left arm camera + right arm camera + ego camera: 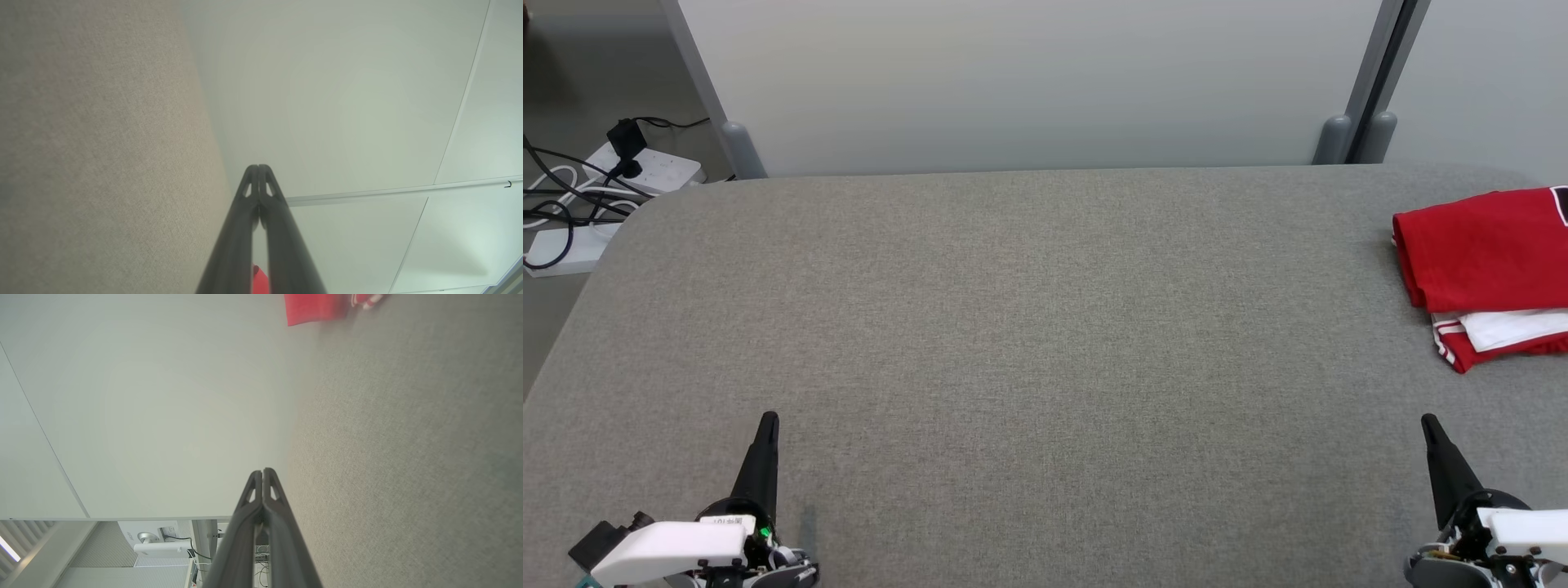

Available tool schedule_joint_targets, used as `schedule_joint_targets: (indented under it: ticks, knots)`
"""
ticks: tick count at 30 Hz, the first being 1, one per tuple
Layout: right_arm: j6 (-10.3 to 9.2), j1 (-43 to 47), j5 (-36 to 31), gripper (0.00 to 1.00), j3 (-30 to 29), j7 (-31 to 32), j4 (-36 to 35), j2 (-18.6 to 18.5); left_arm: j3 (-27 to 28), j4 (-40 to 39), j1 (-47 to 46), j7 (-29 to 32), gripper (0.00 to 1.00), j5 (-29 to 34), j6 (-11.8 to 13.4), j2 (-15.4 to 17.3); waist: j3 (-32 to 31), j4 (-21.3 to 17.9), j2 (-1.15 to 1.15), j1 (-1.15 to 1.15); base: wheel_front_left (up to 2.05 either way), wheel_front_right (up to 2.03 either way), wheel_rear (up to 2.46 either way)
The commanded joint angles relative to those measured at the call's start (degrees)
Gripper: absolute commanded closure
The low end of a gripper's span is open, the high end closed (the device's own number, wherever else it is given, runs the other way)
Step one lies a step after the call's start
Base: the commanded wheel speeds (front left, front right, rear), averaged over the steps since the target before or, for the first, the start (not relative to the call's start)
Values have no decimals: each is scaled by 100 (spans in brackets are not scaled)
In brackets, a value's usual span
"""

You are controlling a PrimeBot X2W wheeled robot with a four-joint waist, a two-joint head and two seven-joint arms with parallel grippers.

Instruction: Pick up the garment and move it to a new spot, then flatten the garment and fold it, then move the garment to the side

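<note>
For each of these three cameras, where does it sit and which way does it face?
Head view: on the robot's head, looking down at the grey table; left gripper lower left, right gripper lower right.
Left wrist view: on the left wrist, looking along shut fingers; table left, pale wall right.
Right wrist view: on the right wrist, along shut fingers; table right, wall left.
Shared: head and right wrist views both show the red garment.

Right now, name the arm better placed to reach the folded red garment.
Right. The garment lies at the right edge of the table, ahead of the right gripper; the left gripper sits far across it.
</note>
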Motion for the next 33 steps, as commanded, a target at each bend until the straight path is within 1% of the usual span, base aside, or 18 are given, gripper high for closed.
schedule_joint_targets:
  ticks: [1, 4, 33]
  knots:
    - [26, -329, 184, 100, 94, 85, -145, -75, 198, -126, -356, 47, 100, -176, -80, 48, 10, 1, 0, 0, 0, 0, 0]
    - [26, -370, 367, 100, 72, 134, -124, -67, 218, -112, -398, 96, 100, -374, -91, 49, 31, 4, 0, 0, 0, 0, 0]
    - [26, -371, 355, 100, 57, 146, -123, -57, 217, -113, -398, 95, 100, -375, -91, 49, 31, 4, 0, 0, 0, 0, 0]
